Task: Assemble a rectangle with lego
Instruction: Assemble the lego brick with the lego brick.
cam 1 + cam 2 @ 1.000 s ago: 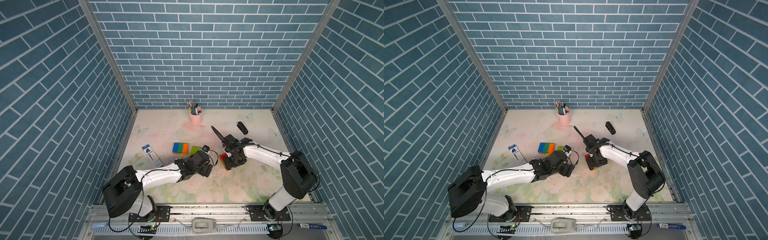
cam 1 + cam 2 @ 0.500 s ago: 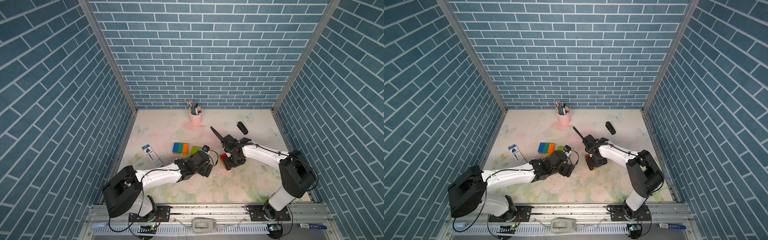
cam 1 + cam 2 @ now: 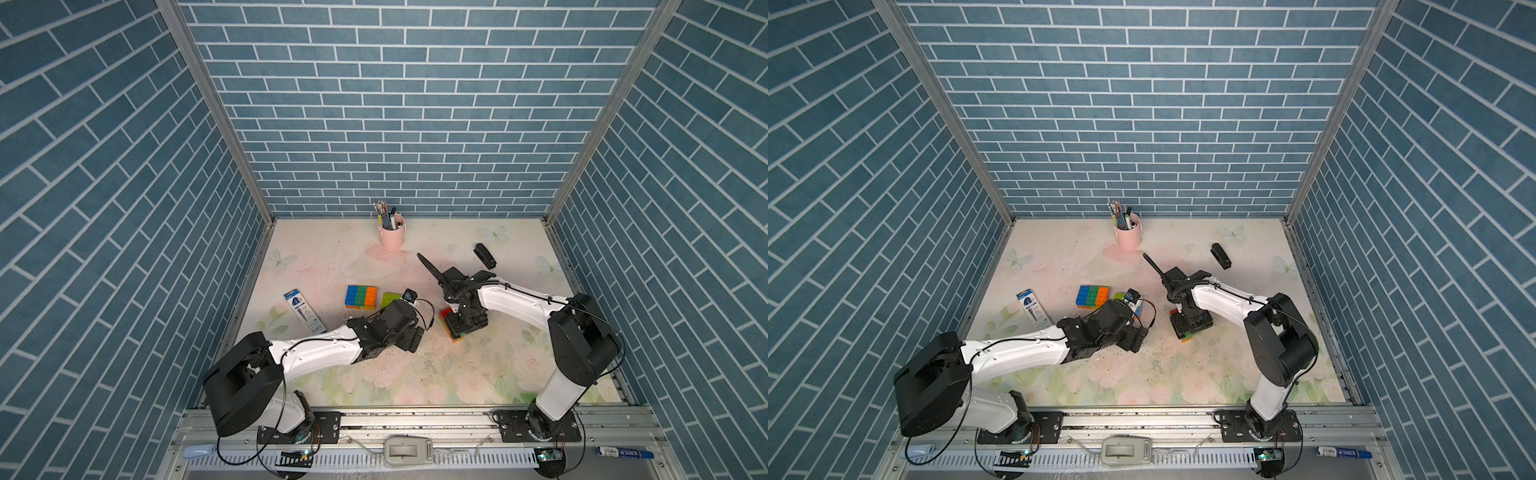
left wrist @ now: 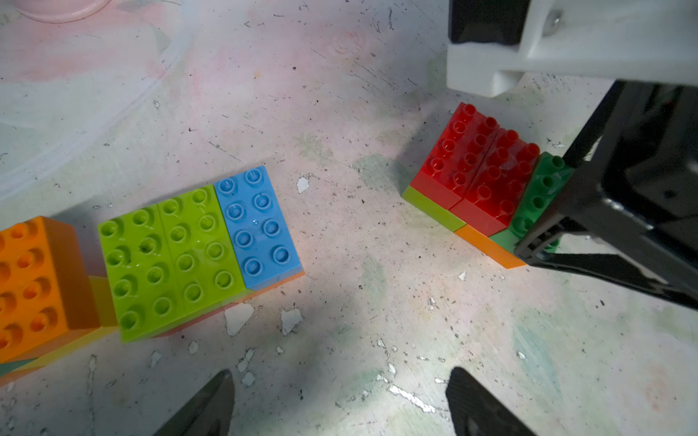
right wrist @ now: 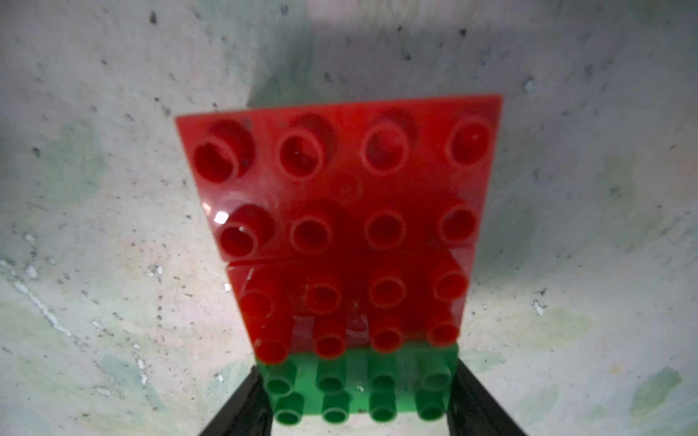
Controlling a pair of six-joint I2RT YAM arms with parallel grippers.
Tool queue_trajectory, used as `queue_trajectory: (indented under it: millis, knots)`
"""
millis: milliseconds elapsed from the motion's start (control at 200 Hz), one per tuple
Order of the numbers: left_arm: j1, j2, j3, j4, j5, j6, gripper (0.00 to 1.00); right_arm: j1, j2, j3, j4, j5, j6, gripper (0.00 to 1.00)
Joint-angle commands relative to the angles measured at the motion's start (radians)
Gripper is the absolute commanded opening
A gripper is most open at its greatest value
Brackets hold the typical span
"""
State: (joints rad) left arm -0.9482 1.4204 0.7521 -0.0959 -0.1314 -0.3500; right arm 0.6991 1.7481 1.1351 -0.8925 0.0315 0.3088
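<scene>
Right wrist view: right tool [image 5: 360,407] grips green brick [image 5: 355,362] against red bricks [image 5: 340,188], left tool [image 4: 340,377] gapes wide above bench [image 4: 359,321] near lime-blue block [image 4: 196,249], stapler [image 3: 485,255] and cup [image 3: 392,237] well apart.

Glossy plastic lego [image 5: 340,181], scuffed, flaking matt table [image 4: 359,94]

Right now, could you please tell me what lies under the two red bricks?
A lower layer: a lime brick and an orange brick show at its edge beneath the red bricks. How far they reach underneath is covered. The right gripper grips the green brick beside them.
</scene>
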Motion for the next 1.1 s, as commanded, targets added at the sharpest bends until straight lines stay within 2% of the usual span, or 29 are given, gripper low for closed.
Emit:
queue_trajectory:
  millis: [0, 60, 135, 210, 400, 500, 840, 915, 1095]
  knots:
    - [0.006, -0.027, -0.014, -0.016, -0.009, 0.003, 0.89, 0.001, 0.106, -0.059, 0.055, 0.126, 0.027, 0.00]
    - [0.006, -0.036, -0.014, -0.022, -0.015, 0.003, 0.90, -0.001, 0.081, -0.049, 0.056, 0.117, 0.008, 0.00]
    - [0.008, -0.048, -0.017, -0.021, -0.023, 0.004, 0.89, -0.003, 0.067, -0.022, 0.042, 0.100, -0.027, 0.15]
    - [0.012, -0.058, -0.018, -0.023, -0.025, 0.008, 0.89, -0.003, 0.071, 0.005, 0.026, 0.084, -0.054, 0.25]
    - [0.014, -0.091, -0.026, -0.033, -0.039, 0.015, 0.89, -0.003, 0.076, 0.034, 0.005, 0.075, -0.065, 0.42]
    - [0.016, -0.106, -0.034, -0.036, -0.042, 0.017, 0.90, -0.003, 0.066, 0.048, -0.010, 0.085, -0.067, 0.56]
    - [0.017, -0.131, -0.037, -0.040, -0.046, 0.021, 0.89, -0.005, 0.054, 0.094, -0.053, 0.071, -0.080, 0.87]
    - [0.017, -0.136, -0.037, -0.045, -0.050, 0.023, 0.90, -0.004, 0.044, 0.105, -0.066, 0.087, -0.076, 0.91]
    - [0.028, -0.152, -0.040, -0.052, -0.059, 0.029, 0.90, -0.004, -0.081, 0.137, -0.121, 0.146, 0.009, 0.91]
